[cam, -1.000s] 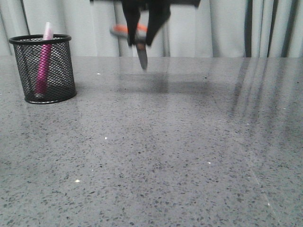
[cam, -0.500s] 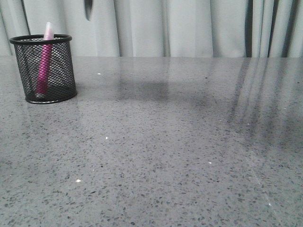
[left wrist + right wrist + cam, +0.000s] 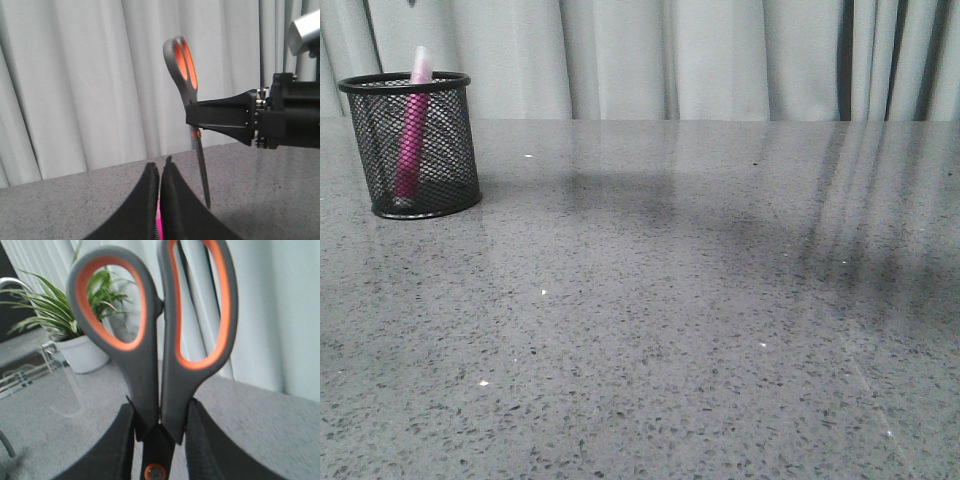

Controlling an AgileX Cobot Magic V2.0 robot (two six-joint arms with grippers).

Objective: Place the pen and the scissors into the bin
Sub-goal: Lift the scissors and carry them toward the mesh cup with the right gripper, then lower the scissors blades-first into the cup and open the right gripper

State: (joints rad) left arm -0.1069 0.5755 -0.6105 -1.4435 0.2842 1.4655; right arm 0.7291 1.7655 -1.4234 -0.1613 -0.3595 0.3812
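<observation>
While the right gripper (image 3: 159, 440) clamps the scissors (image 3: 187, 95) near the pivot, blades hanging down, the bin (image 3: 412, 145) at the front view's upper left already holds the pen (image 3: 412, 135). Risk: the blades may strike the rim or the pen's cap and tip the light bin. The left gripper (image 3: 160, 200) has its fingers pressed together, empty.

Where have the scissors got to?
The right gripper holds the scissors in the air, blades down, handles up. The front view misses them.
</observation>
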